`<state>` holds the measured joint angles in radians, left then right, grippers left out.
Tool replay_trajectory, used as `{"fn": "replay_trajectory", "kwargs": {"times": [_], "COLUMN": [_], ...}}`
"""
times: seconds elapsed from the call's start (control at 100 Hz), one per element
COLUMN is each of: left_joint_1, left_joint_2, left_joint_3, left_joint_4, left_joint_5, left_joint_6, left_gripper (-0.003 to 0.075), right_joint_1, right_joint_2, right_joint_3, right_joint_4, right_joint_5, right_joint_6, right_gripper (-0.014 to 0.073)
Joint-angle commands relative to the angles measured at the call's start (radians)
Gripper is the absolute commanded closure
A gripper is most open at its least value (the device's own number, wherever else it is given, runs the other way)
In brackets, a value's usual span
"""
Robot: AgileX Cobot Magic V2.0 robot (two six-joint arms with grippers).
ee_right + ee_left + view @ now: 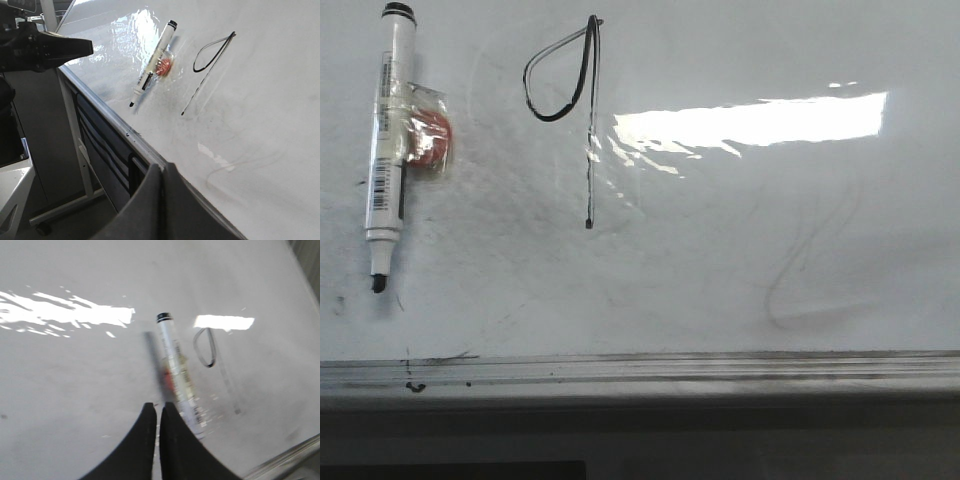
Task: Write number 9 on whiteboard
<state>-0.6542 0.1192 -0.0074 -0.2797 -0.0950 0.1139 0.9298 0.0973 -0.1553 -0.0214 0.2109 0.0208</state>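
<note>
At the far left of the whiteboard [720, 290] lies a marker [388, 140], uncapped, tip toward the ledge [640, 368], its long axis running up the board with a small red piece [428, 138] taped beside it. The left end effector [158, 412] hangs back off the board, away from the marker, clenched and empty (nothing shows between its fingers). Right of the marker, apart from it, stands the number 9 [565, 90], loop joined to a straight stem parallel to the marker; the figure looks complete. Farther right is a faint grey smudge [810, 270]. The right end effector [162, 172], clenched too, sits off the ledge, well apart from the marker, so the left arm is nearer.
</note>
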Motion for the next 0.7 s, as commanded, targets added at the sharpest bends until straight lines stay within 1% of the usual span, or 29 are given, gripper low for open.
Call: {"fn": "replay_trajectory", "kwargs": {"times": [0.0,0.1,0.19,0.25,0.35,0.4,0.47,0.6,0.63,0.69], "left_joint_1": [0.118,0.261,0.4,0.472,0.572,0.601,0.622,0.621,0.621,0.621], "left_joint_2": [-0.037,-0.095,-0.141,-0.153,-0.153,-0.153,-0.153,-0.153,-0.153,-0.153], "left_joint_3": [0.04,0.04,0.04,0.04,0.04,0.04,0.04,0.041,0.041,0.041], "left_joint_4": [0.083,0.079,0.079,0.082,0.153,0.189,0.217,0.31,0.316,0.323], "left_joint_5": [0.049,0.165,0.244,0.259,0.266,0.272,0.297,0.363,0.386,0.386], "left_joint_6": [0.112,0.104,0.012,-0.036,-0.036,-0.054,-0.114,-0.228,-0.241,-0.246], "left_gripper": [0.0741,0.0741,0.0741,0.0741,0.0741,0.0741,0.0741,0.0741,0.0741,0.0741], "right_joint_1": [-0.001,-0.001,-0.001,-0.001,-0.001,-0.001,-0.001,-0.001,-0.001,-0.001], "right_joint_2": [0.009,0.009,0.009,0.009,0.009,0.009,0.009,0.009,0.009,0.009], "right_joint_3": [-0.025,-0.025,-0.025,-0.025,-0.025,-0.025,-0.025,-0.025,-0.025,-0.025], "right_joint_4": [-0.014,-0.014,-0.014,-0.014,-0.014,-0.014,-0.014,-0.014,-0.014,-0.014], "right_joint_5": [-0.079,-0.079,-0.079,-0.079,-0.079,-0.079,-0.079,-0.079,-0.079,-0.079], "right_joint_6": [-0.003,-0.003,-0.003,-0.003,-0.003,-0.003,-0.003,-0.003,-0.003,-0.003], "right_gripper": [0.0657,0.0657,0.0657,0.0657,0.0657,0.0657,0.0657,0.0657,0.0657,0.0657]}}
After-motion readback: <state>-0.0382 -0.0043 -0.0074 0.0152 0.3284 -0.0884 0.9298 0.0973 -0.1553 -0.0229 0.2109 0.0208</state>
